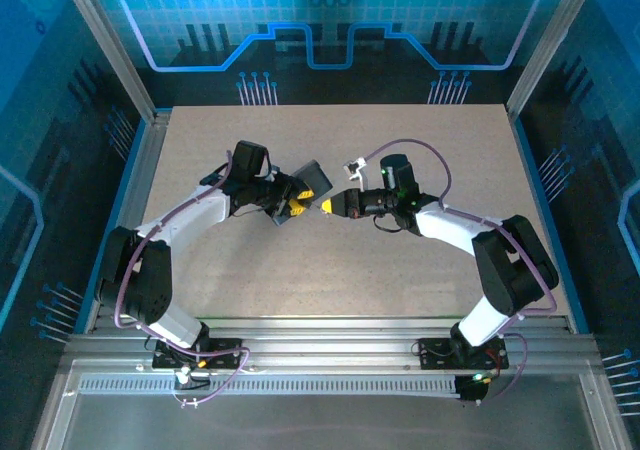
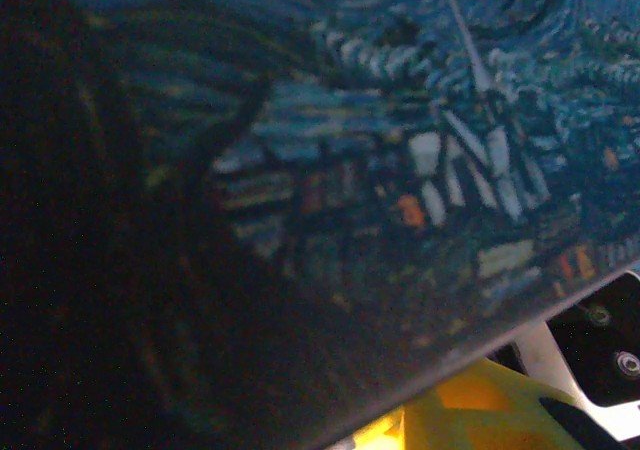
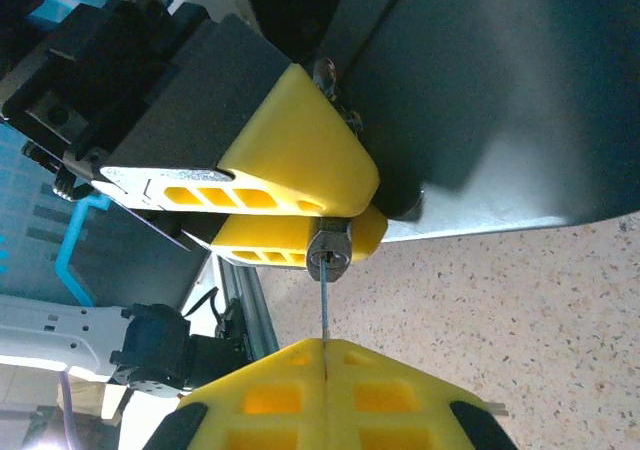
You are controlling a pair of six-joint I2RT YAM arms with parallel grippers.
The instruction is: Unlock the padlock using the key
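Note:
The small metal padlock is clamped between the yellow fingers of my left gripper, its keyhole facing my right gripper. My right gripper is shut on the thin key, and the blade runs straight up with its tip in the keyhole. The key's head is hidden between the pads. In the top view the left gripper and the right gripper meet tip to tip over the middle of the table.
A dark tin with a blue swirl print sits tilted right against my left fingers, its grey underside above the padlock. The speckled table lies below. Metal frame rails border the table.

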